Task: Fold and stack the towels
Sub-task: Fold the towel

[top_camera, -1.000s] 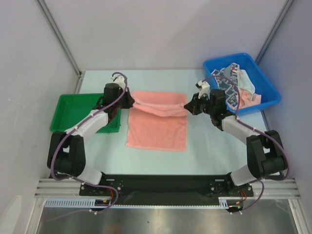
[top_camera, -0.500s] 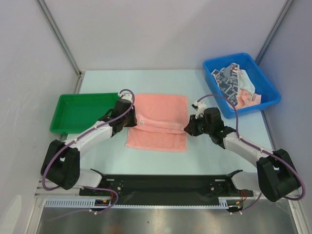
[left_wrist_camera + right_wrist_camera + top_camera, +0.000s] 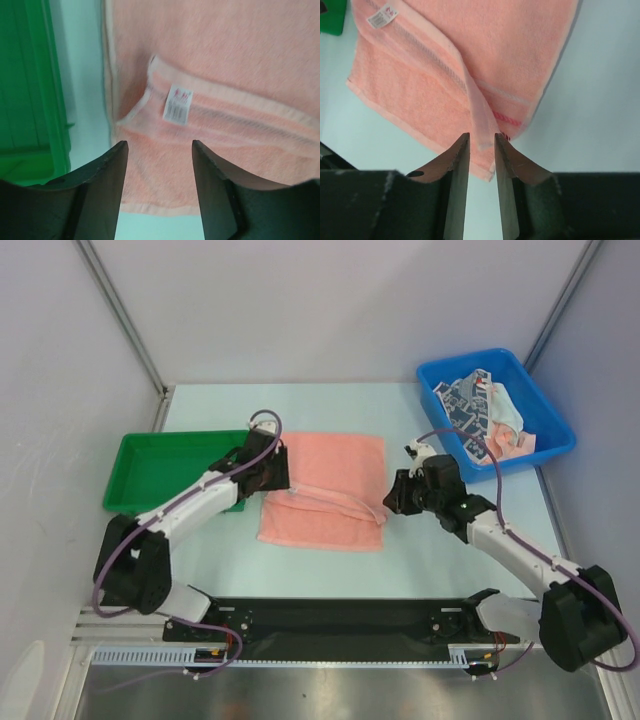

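Plain white walls close in a pale counter, with the two arms reaching out from its near edge. A salmon-pink towel lies flat in the middle of the counter, between the arms. Its far part is doubled over toward the near side, and the folded edge makes a ridge running across it from left to right. A small white tag shows on that folded band near the towel's left side.

The left fingers hover just over the towel's left edge, spread well apart with nothing between them but the cloth lying below. The right fingers are by the towel's right edge, about midway along it, set narrow. The pink cloth lies below the slim gap between them.

A green tray sits on the counter just left of the towel, beside the left arm. At the far right corner a blue bin holds a heap of other towels: a navy-and-white patterned one, a white one and a bit of pink.
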`<state>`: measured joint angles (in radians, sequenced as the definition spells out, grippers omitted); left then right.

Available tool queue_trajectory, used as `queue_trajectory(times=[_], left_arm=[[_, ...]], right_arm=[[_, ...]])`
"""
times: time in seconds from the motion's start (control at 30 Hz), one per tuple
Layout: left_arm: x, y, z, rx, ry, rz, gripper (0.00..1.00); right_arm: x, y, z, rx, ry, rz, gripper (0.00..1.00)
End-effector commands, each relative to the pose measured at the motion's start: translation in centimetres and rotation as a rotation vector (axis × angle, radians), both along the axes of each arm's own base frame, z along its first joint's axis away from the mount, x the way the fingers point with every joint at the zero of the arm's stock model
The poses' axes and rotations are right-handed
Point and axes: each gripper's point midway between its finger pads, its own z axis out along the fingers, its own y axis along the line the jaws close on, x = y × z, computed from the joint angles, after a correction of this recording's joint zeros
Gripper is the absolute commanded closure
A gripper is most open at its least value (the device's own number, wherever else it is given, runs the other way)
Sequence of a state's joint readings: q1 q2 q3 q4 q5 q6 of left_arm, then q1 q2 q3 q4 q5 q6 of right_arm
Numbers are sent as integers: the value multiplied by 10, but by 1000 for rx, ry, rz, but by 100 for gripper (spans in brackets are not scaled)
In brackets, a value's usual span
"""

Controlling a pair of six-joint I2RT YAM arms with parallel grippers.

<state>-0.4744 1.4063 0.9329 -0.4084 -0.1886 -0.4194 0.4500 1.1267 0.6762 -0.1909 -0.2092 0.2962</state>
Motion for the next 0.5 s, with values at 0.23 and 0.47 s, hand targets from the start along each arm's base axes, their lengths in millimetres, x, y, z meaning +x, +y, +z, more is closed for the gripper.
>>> queue_trajectory(times=[0.23,0.47], left_arm=[[71,-31,-4,89,49,-133,36],[74,-31,-30,140,122,-182,37]], right_arm=[[46,31,-14,-60,27,68,66],[31,31,-34,-137,38,107,59]])
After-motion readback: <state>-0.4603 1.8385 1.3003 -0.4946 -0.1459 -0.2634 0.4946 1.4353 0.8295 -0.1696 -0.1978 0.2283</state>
